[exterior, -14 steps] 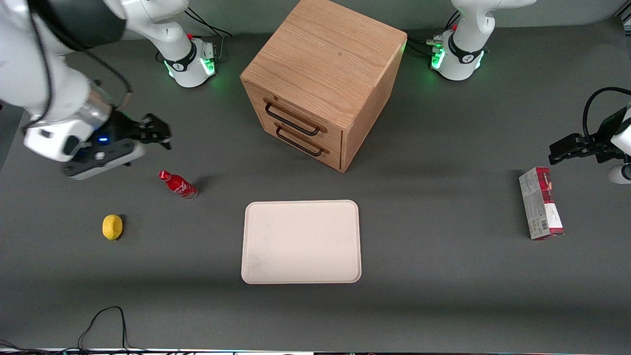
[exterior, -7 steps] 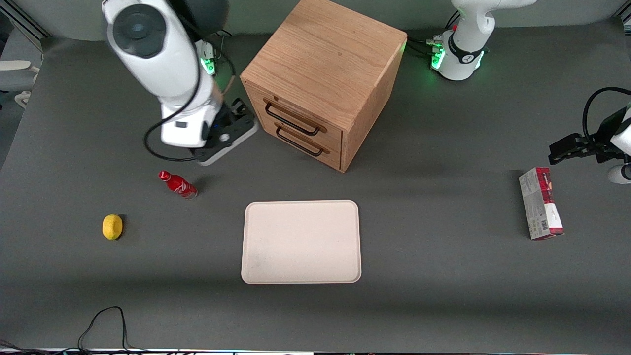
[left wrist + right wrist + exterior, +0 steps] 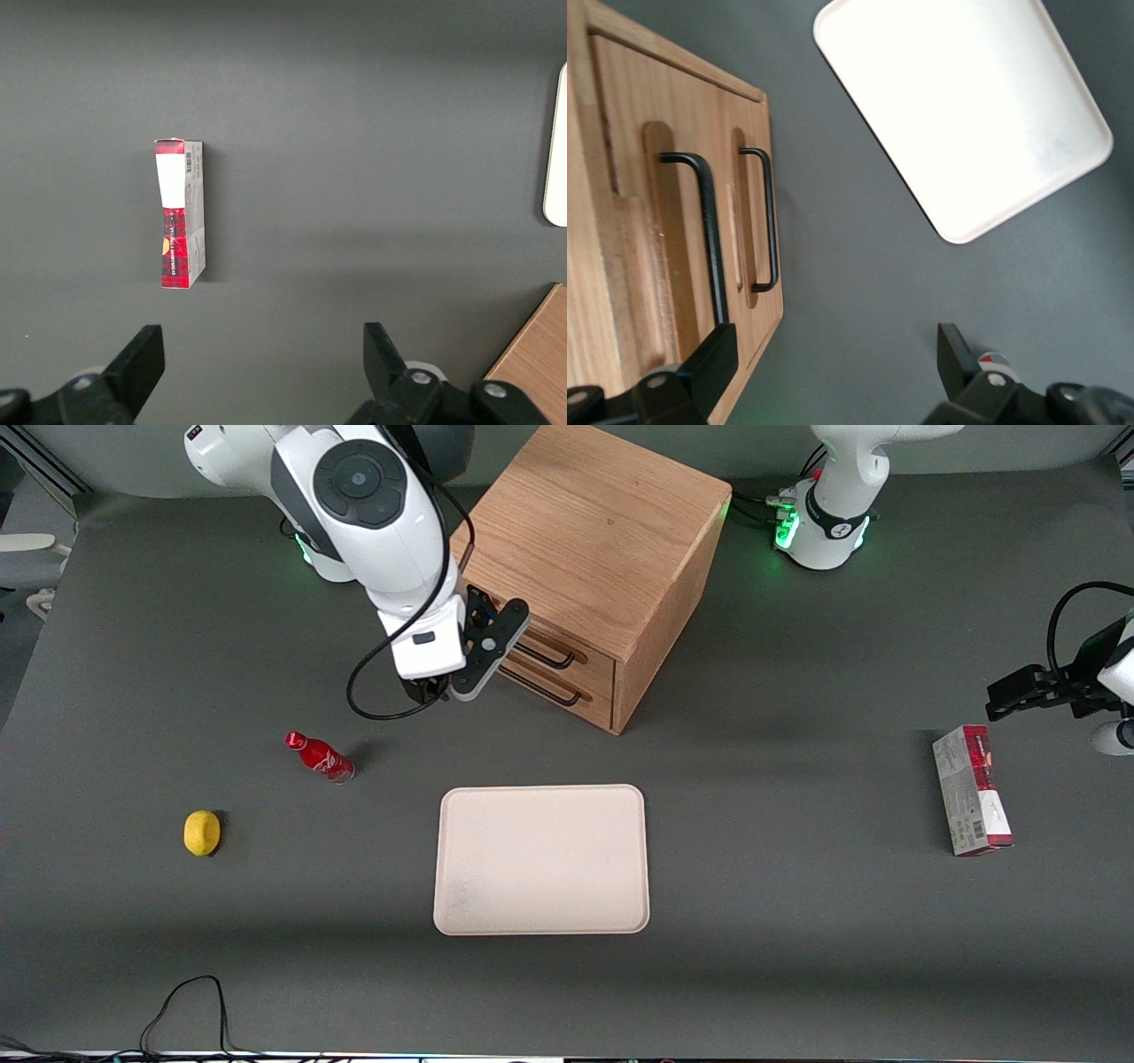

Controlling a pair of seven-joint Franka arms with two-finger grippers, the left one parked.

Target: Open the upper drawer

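Note:
The light oak cabinet [image 3: 589,522] stands at the back middle of the table, its two drawers flush and shut. The upper drawer [image 3: 567,646] has a long dark bar handle [image 3: 547,657]; part of it is hidden by my arm. In the right wrist view the upper drawer's front [image 3: 678,221] and handle [image 3: 709,239] lie close by, with the lower handle [image 3: 766,221] nearer the cabinet's base. My right gripper [image 3: 494,618] [image 3: 833,363] is open and empty, high above the drawer handles, with no finger near a handle yet.
A cream tray [image 3: 541,859] [image 3: 966,115] lies on the table nearer the front camera than the cabinet. A red bottle [image 3: 319,755] and a lemon [image 3: 202,833] lie toward the working arm's end. A red-and-grey box [image 3: 971,802] [image 3: 180,212] lies toward the parked arm's end.
My right arm has swung from the working arm's end of the table over to the cabinet's front. The gripper now is well above the drawer handles. The drawers have not moved.

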